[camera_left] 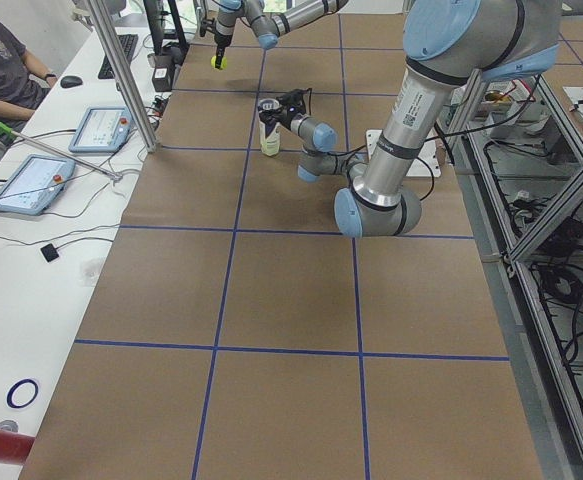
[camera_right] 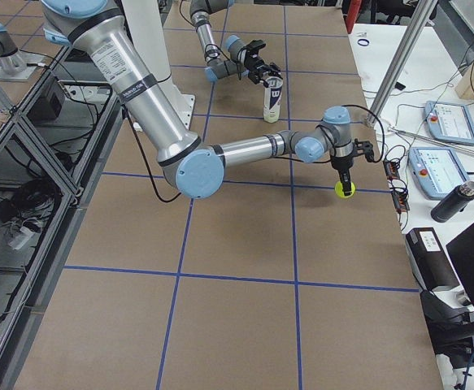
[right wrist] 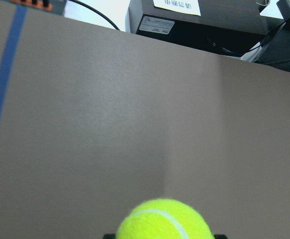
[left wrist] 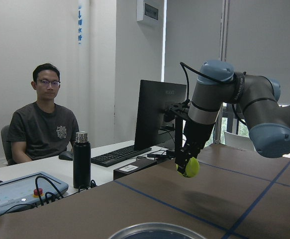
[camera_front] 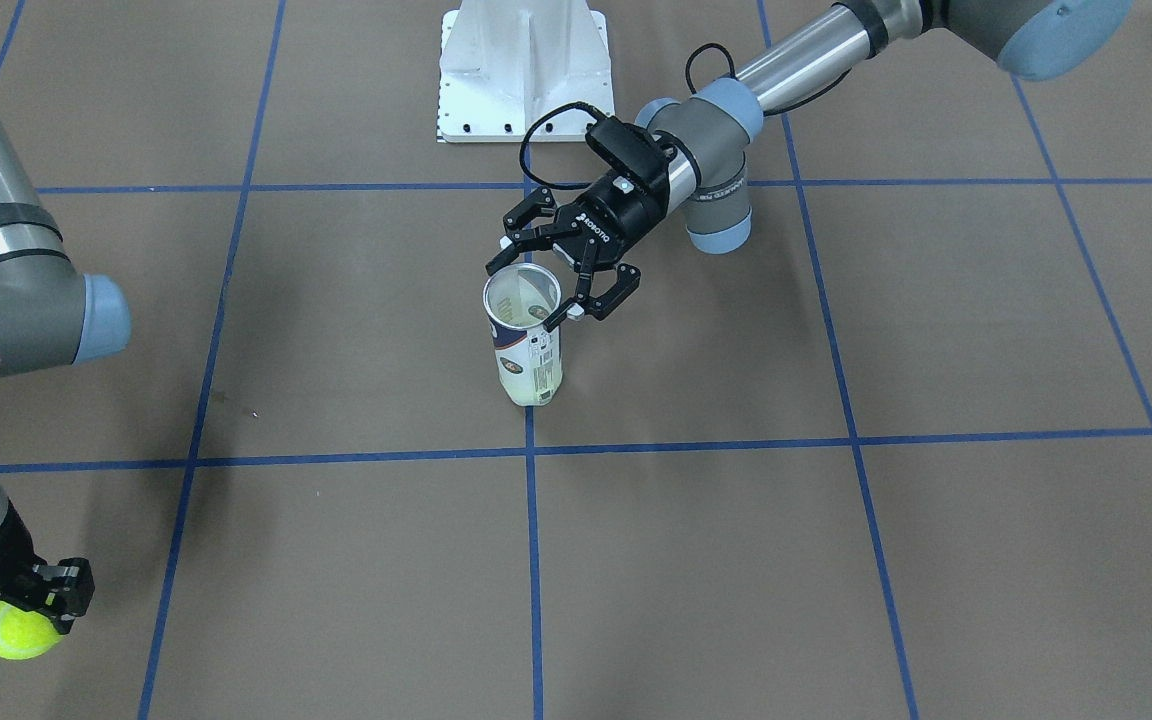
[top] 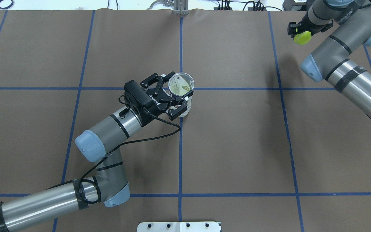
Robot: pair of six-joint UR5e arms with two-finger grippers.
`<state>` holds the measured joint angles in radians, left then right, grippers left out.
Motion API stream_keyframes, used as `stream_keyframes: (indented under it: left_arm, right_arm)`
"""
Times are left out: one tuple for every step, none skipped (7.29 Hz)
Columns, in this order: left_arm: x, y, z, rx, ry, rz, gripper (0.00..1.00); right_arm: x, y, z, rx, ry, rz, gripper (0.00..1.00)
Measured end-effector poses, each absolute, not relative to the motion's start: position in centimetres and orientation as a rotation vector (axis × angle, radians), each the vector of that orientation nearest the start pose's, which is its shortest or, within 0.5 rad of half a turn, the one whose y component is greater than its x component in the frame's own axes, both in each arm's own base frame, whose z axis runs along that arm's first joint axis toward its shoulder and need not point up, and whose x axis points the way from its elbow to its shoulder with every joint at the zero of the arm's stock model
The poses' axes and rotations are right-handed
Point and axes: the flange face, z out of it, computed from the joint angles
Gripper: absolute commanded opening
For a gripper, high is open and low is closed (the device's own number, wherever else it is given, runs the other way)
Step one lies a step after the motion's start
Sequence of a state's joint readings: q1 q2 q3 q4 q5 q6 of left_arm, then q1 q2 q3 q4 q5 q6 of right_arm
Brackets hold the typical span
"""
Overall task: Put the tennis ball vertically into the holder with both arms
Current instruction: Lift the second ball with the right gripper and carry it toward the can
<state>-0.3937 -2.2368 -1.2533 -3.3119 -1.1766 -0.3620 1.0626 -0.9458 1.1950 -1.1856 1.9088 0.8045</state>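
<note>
my left gripper (camera_front: pixel 554 282) brackets the can (camera_front: pixel 526 340) upright, fingers wide; my right gripper (camera_front: pixel 21 615) pinches the ball (camera_front: pixel 16 630) for dropping in.

You have a counter (camera_front: pixel 986 560) covered in brown sheeting, with blue tape lines (top: pixel 180 154) dividing it into large squares. Near its middle the clear tennis-ball can (camera_front: pixel 526 345) stands upright on the sheeting, its base on a tape line just short of a crossing and its silver rim open to the top. A yellow-green mass shows through the bottom of the can; you cannot tell more about it from these views. At the robot's edge of the counter the white metal base (camera_front: pixel 526 70) sits bolted flat on the sheeting. You can see faint shadows on the brown surface (top: pixel 279 64) beneath the arms.
</note>
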Motion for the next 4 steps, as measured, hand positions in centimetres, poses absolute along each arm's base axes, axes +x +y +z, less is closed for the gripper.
stream_keyframes:
  left_arm:
    - [54.5,-41.2,23.1,1.625,1.246,0.095,0.87]
    - [54.5,-41.2,23.1,1.625,1.246,0.096,0.87]
    - [54.6,-41.2,23.2,1.623,1.245,0.097,0.87]
    - [54.6,-41.1,23.3,1.622,1.244,0.098,0.87]
  right_arm:
    - [-29.3,-70.2,38.7,0.238,-0.760,0.228,0.00]
    - [-30.7,-68.0,34.6,0.173,-0.849,0.269,0.00]
    - [-32.6,-65.1,30.0,0.115,-0.908,0.297,0.00]
    - [-34.8,-61.9,25.2,0.062,-0.955,0.322,0.00]
